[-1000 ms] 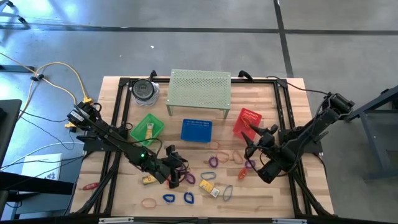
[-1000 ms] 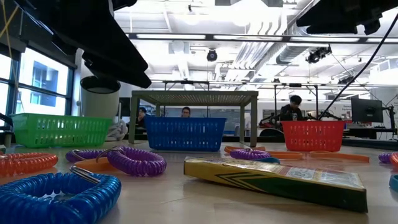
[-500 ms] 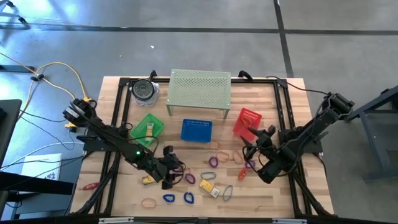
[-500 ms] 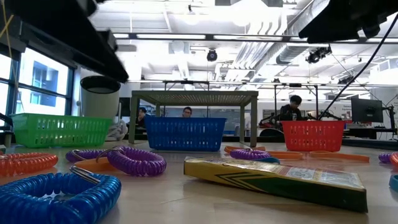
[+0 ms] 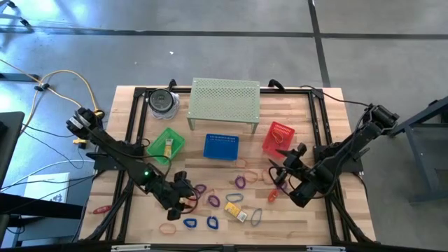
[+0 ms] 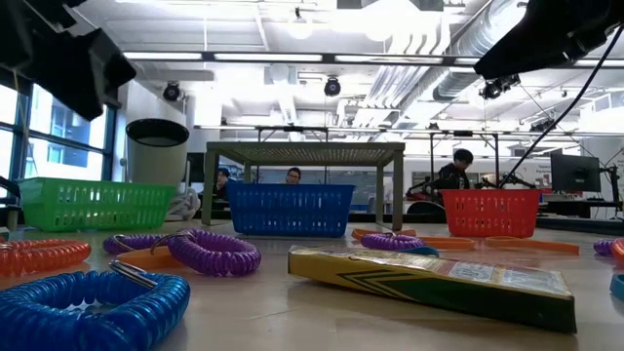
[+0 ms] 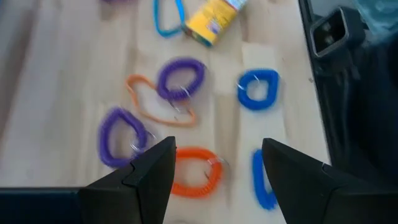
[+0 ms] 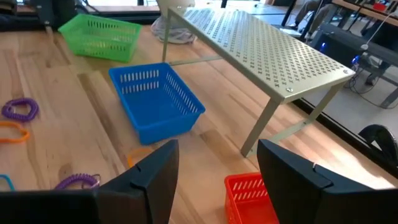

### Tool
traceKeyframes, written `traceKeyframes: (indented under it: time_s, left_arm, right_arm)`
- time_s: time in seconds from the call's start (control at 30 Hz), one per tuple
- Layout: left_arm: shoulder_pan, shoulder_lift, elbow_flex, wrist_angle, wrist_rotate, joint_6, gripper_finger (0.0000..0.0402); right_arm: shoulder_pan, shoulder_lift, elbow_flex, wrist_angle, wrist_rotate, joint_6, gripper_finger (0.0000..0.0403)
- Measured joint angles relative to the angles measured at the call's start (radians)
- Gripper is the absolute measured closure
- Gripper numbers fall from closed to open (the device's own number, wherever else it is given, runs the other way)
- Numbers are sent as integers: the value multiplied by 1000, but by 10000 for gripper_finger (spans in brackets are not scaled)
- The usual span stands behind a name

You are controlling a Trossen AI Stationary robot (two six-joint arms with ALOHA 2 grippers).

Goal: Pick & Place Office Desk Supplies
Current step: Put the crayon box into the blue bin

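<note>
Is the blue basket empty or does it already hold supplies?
Empty, as far as shown. The right wrist view looks into the blue basket and shows only bare blue floor; coil loops lie outside on the table.

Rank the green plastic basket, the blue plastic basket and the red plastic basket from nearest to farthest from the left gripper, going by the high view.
Measured from the left gripper, near the table's front edge:
1. Green plastic basket: nearest, on the left arm's side, just behind the gripper.
2. Blue plastic basket: mid-table, in front of the pale perforated metal shelf.
3. Red plastic basket: farthest, on the right arm's side.
</note>
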Motion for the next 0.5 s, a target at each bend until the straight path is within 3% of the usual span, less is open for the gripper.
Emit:
traceKeyframes:
  time_s: [0.3,0.5]
  left_arm:
    - [-11,4,0,-14,-9,2,164]
    - [-11,6,0,-36,-40,42,124]
  right_arm:
    - [0,0,0,48,23,-45,196]
    - [0,0,0,81,15,-44,196]
